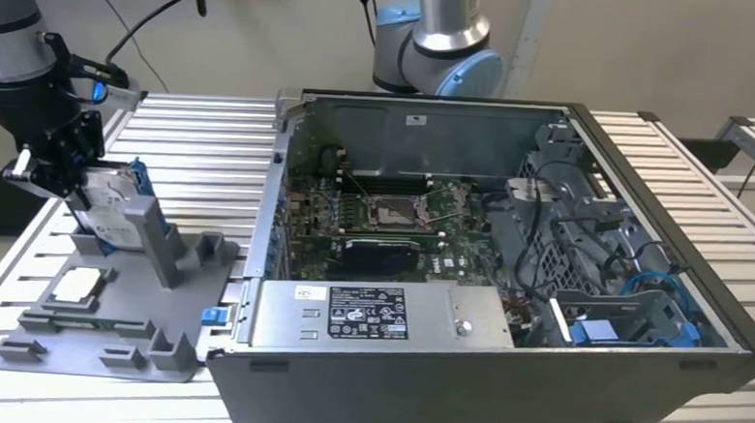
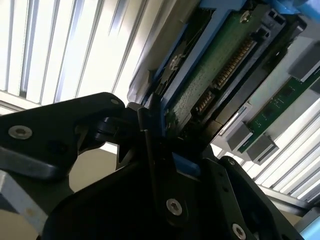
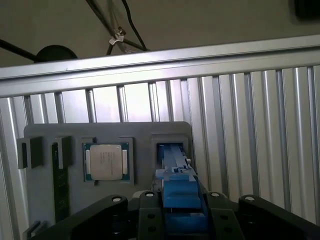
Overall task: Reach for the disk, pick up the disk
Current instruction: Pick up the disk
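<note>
grey holder post beside disk, computer case close by

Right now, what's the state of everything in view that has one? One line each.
gripper, shut on the disk.
disk, held tilted at the grey fixture; whether it is clear of its slot, cannot tell.
chip, lying flat in its fixture pocket.
memory stick, seated on edge in the fixture.
computer case, open, side panel off, inside exposed.

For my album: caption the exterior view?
Gripper holds the blue-framed disk at a grey holder, beside an open computer case.
</note>
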`<control>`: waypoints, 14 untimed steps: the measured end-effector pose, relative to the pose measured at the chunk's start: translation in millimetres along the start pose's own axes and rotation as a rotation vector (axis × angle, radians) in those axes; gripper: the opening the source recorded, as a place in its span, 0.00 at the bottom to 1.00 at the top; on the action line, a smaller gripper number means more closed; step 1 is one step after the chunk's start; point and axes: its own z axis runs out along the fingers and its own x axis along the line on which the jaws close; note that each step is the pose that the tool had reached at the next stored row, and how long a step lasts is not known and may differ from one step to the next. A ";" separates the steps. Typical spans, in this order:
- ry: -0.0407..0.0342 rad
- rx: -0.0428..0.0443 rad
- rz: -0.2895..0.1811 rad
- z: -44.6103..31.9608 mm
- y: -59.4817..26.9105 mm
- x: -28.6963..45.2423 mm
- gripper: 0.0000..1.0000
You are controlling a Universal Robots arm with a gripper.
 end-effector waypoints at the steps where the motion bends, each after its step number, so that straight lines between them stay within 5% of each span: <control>1: 0.0000 0.0000 0.000 0.0 0.0 0.0 0.00; 14: 0.0000 -0.0001 0.000 -0.3 0.0 0.0 0.00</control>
